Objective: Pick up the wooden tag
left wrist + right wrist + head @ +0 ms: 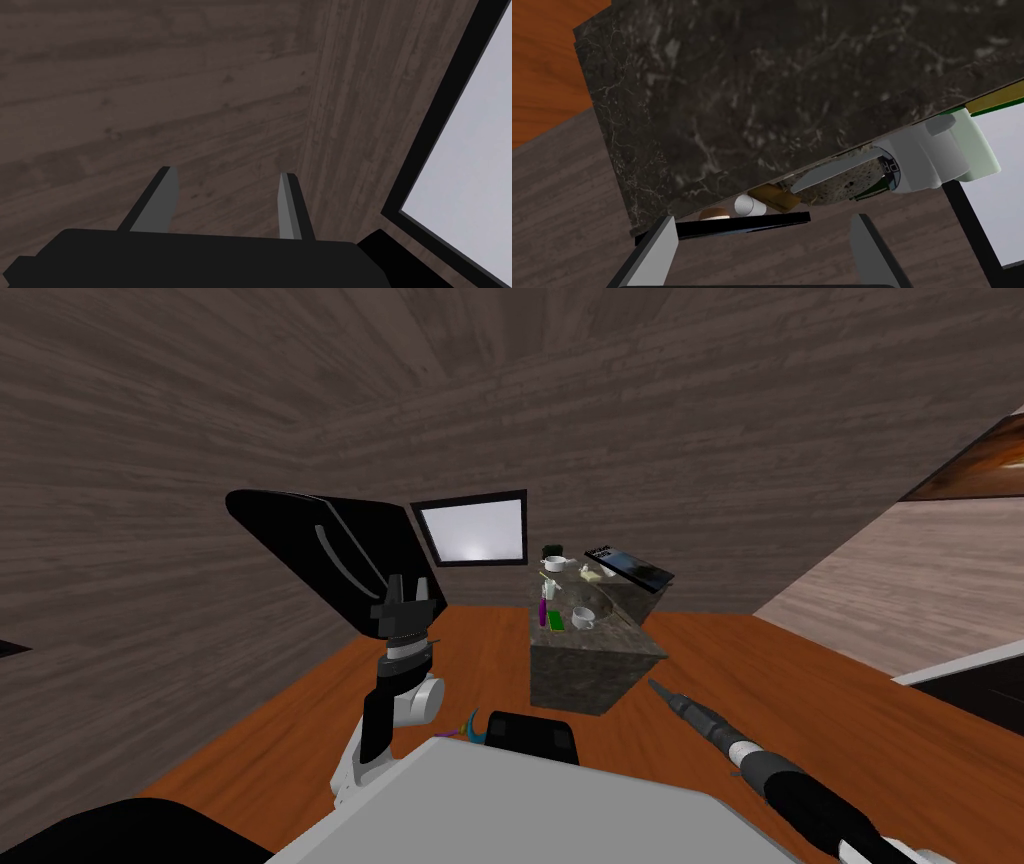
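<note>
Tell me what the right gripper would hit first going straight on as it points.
Probably the dark marble block: its side face lies dead ahead of the right gripper; depth is unclear.

Cup point(583, 617) on block point(585, 673), block on floor point(800, 708), window point(473, 531) behind it

Dark wood-plank walls point(150, 488); orange-brown floor point(800, 708); dark marble counter point(590, 673); bright window point(475, 531).

Wooden tag point(773, 197): brown, flat, lying atop dark marble block point(762, 100), beside white cylinder point(749, 205).
</note>
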Controlling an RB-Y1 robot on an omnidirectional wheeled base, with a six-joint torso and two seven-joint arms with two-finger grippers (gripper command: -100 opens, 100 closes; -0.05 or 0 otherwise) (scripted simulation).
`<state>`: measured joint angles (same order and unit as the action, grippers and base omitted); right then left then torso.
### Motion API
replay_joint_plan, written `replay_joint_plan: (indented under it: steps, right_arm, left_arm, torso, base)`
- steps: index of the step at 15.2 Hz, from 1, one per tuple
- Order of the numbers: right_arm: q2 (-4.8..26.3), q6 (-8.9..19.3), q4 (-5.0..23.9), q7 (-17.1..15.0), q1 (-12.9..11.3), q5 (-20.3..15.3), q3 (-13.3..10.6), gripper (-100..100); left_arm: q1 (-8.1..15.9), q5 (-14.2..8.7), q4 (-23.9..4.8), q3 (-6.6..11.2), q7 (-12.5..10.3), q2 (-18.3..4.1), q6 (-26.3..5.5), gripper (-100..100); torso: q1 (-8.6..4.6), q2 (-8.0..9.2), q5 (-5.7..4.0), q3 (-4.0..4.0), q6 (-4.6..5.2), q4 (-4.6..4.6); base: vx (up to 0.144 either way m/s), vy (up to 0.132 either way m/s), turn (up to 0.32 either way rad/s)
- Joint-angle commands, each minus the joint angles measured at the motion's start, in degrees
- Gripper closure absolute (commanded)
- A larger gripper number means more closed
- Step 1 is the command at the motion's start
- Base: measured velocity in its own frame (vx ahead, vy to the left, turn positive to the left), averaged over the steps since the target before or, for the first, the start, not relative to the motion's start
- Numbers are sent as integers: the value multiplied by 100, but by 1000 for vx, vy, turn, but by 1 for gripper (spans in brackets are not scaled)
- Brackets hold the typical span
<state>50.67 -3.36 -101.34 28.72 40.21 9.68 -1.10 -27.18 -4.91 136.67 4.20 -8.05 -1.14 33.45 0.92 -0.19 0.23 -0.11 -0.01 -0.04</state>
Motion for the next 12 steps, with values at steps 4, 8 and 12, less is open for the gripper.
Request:
replay_joint_plan:
  steps: [4, 8, 12]
  right_arm:
    - [476, 448, 315, 332, 84, 24, -25, -100]
    - [994, 913, 691, 692, 157, 56, -69, -100]
    - [1436, 1318, 1044, 1045, 214, 87, -122, -100]
  left_arm:
    - [0, 0, 0, 0, 0, 0, 0, 0]
    - [0, 0, 0, 0, 0, 0, 0, 0]
    - [0, 0, 0, 0, 0, 0, 0, 0]
  torso:
    - [16, -10, 3, -5, 0, -2]
    - [-4, -13, -1, -7, 0, -3]
    - [-9, -16, -2, -9, -1, -3]
  base:
    - [57, 230, 0]
    - [61, 199, 10]
    - [67, 196, 19]
